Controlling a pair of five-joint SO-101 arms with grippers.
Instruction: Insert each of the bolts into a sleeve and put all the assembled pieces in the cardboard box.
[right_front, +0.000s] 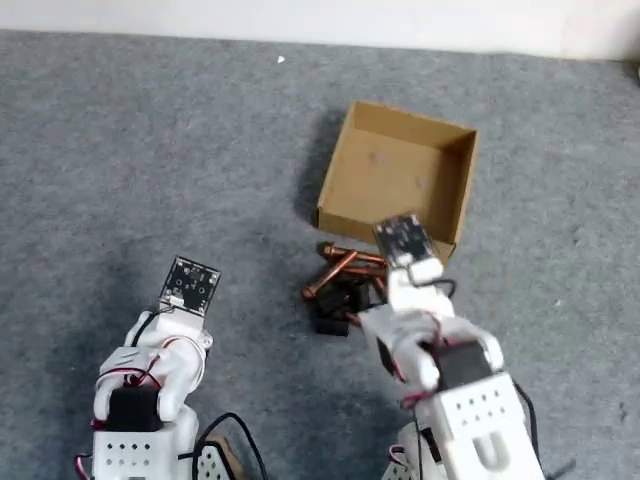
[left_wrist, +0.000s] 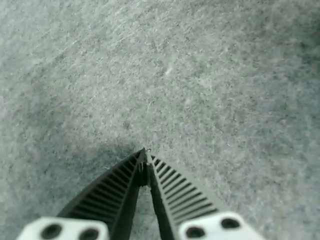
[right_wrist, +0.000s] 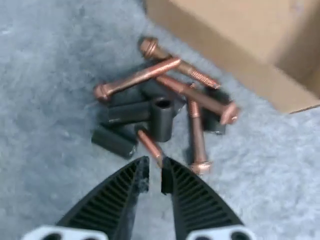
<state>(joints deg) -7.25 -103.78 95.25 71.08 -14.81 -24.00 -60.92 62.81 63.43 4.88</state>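
Observation:
Several copper bolts (right_wrist: 137, 77) and black sleeves (right_wrist: 162, 117) lie in a loose pile (right_front: 340, 280) on the grey carpet, just in front of the cardboard box (right_front: 385, 222). What I see of the box's inside holds nothing. My right gripper (right_wrist: 155, 172) hovers over the near edge of the pile, its fingers a narrow gap apart, and the thin end of one bolt (right_wrist: 150, 145) points away into the pile. One sleeve stands upright with its bore showing. My left gripper (left_wrist: 145, 157) is shut on nothing over bare carpet, far left of the pile.
The box's near wall (right_wrist: 225, 55) rises just behind the pile. The right arm (right_front: 430, 340) leans over the bolts; the left arm (right_front: 150, 370) sits at the front left. Grey carpet spreads around both arms.

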